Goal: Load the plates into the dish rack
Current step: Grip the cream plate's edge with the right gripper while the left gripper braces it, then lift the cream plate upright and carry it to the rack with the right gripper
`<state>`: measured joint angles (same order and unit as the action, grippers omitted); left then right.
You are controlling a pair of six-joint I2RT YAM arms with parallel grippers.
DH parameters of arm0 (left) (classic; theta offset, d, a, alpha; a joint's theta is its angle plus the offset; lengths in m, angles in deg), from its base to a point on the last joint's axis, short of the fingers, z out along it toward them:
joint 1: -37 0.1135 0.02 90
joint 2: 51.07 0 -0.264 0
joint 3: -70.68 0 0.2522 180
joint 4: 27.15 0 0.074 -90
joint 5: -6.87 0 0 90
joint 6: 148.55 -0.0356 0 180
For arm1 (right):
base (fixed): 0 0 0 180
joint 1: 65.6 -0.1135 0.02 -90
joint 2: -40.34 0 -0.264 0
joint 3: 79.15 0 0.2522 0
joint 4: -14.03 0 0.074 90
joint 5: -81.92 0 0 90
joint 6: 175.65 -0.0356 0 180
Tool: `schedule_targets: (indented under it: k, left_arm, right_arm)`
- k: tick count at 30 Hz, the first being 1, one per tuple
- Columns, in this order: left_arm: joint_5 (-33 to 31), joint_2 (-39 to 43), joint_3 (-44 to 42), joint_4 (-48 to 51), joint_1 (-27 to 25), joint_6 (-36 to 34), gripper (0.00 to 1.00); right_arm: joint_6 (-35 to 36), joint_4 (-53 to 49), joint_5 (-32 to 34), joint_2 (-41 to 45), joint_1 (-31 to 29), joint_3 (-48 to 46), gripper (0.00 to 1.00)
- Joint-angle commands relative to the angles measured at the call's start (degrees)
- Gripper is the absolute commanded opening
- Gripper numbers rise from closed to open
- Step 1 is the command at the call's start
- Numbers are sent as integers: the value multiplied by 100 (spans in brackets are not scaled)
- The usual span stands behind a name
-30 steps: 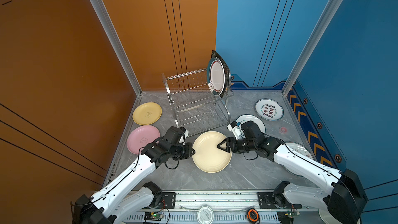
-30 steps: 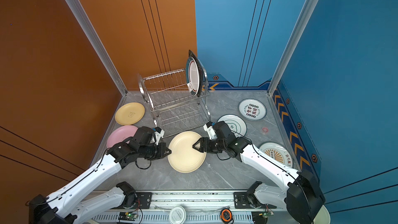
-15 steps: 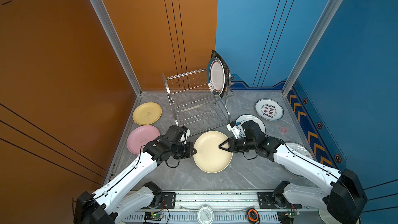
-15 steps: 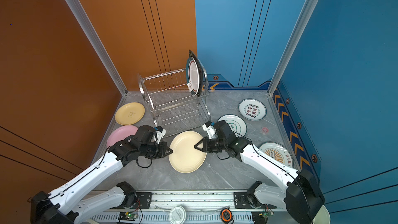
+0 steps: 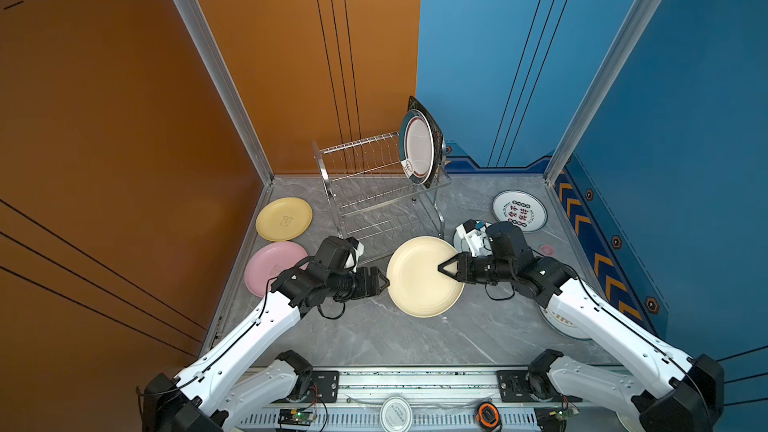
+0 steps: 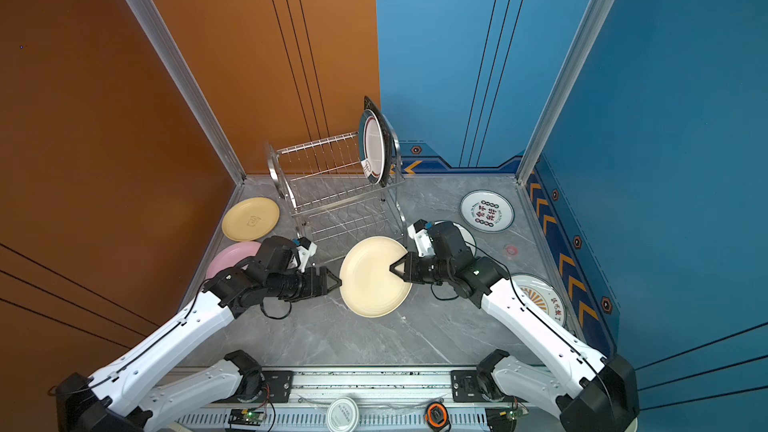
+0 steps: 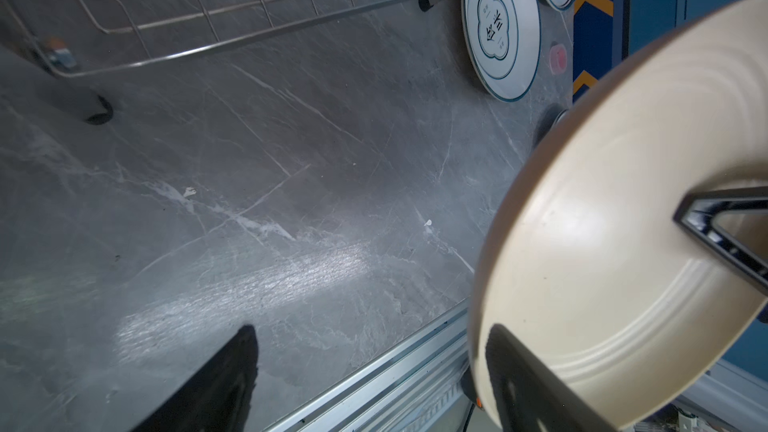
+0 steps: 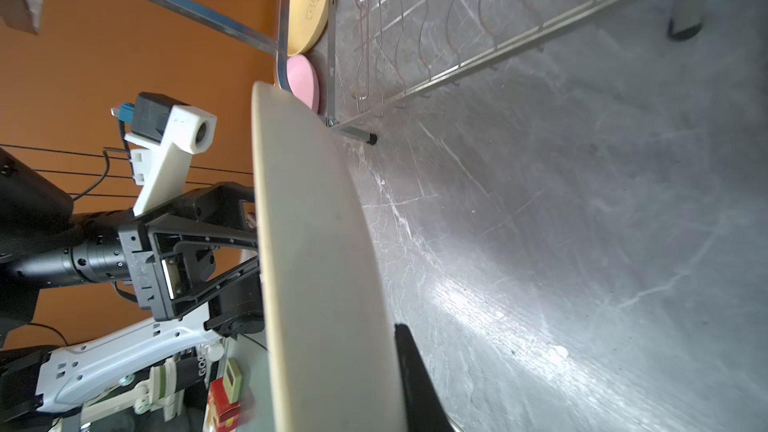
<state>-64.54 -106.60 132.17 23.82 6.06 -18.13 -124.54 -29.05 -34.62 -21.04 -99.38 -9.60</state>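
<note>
Inspecting at mid-task: the right end effector is clamped on the rim of the beige plate, one finger on top and one on the underside per the left wrist view. The plate is clear of the surface, tilted, over its middle and just in front of the dish rack. The left end effector has its jaws spread wide at the plate's opposite rim. It is not clamping; whether the rim lies between the fingers or only beside them can't be told. Judged step: carry of the beige plate to the rack, w/ the right arm as sole holder. The rack stands at the far edge, approx. centre. Its upper tier holds two plates on edge at the right-hand end: a green-rimmed plate and a black square plate behind it. Other slots are free. Flat on the surface: yellow plate and pink plate along the left edge, a character plate near the far right corner, a white plate under the right wrist, and a sunburst plate at the right edge. Next move reqs: left arm backs clear, then the right arm turns the plate on edge, raises it above the upper tier, lines it up w/ a free slot and lowers it between the wires. Risk, in my opinion: a one-sided rim pinch may let the plate pivot.
</note>
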Motion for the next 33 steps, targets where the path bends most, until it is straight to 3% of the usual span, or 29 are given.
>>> schedule_targets:
  k: [1,8,18,28,33]
  left_arm:
    - [-393,283,41,220,91,74,95]
    - [-460,689,-249,295,330,159,98]
    - [-301,663,-307,295,524,-23,98]
    - [-294,831,-499,288,611,-7,98]
    - [-262,903,-566,289,640,10,98]
  right_arm:
    - [466,-1001,873,226,-32,702,4]
    - [715,-1933,2129,-6,-386,2229,3]
    - [1301,-2740,3532,-1452,-1056,5103,2]
    - [2271,-2761,5519,-3147,-1772,7597,2]
    - [2835,-2112,6385,-3818,-2029,8215,2]
